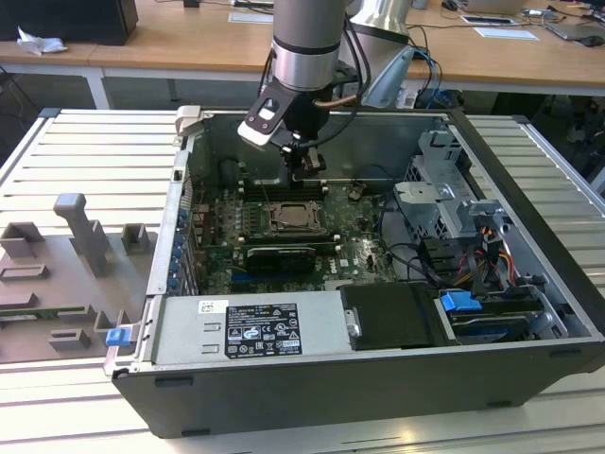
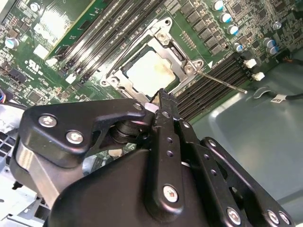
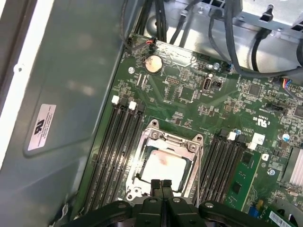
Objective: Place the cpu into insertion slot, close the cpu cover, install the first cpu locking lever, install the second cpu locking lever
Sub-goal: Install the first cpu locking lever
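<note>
One gripper (image 1: 305, 173) hung inside the open case (image 1: 529, 189), its jaws pressed together with nothing between them. Its tips stood over one edge of the cpu (image 3: 163, 168); whether they touched it could not be told. The cpu lay flat in the slot (image 2: 124, 70), pale top up and faintly stained, and the cover (image 3: 171, 138) lay down around it, framing it on all sides. In the second wrist view a thin lever (image 2: 221, 80) ran out from the cover's corner across the memory slots (image 2: 213, 78). In the exterior view the slot sat mid-board, toward the far wall, with the drive cage (image 1: 444, 184) to that view's right. A black printed label (image 1: 260, 329) covered part of the top of the power supply (image 1: 321, 331) at the near side, and a white label (image 3: 41, 125) was stuck to the case wall beside the board. Their print was too small to make out.
</note>
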You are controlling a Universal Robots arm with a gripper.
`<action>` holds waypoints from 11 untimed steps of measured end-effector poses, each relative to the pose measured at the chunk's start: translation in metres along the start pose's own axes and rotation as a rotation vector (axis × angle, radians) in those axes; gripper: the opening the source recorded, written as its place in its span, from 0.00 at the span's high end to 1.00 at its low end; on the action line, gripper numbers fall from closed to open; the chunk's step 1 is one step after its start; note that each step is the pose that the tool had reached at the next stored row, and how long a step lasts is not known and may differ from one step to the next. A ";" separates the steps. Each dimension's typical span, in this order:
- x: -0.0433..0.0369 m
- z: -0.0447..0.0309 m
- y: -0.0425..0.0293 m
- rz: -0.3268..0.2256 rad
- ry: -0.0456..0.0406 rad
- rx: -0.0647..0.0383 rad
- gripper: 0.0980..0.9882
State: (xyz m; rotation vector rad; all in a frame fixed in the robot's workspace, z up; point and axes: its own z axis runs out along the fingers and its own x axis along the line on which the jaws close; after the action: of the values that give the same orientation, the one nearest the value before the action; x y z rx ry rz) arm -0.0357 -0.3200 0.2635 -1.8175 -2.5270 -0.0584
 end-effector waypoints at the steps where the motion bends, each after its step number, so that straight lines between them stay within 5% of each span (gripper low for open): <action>1: 0.0000 0.0000 0.0000 -0.006 0.0001 0.000 0.99; 11: 0.0000 0.0000 0.0000 -0.090 0.0012 0.004 0.99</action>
State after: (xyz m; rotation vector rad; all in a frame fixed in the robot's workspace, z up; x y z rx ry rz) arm -0.0357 -0.3200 0.2635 -1.7010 -2.6049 -0.0562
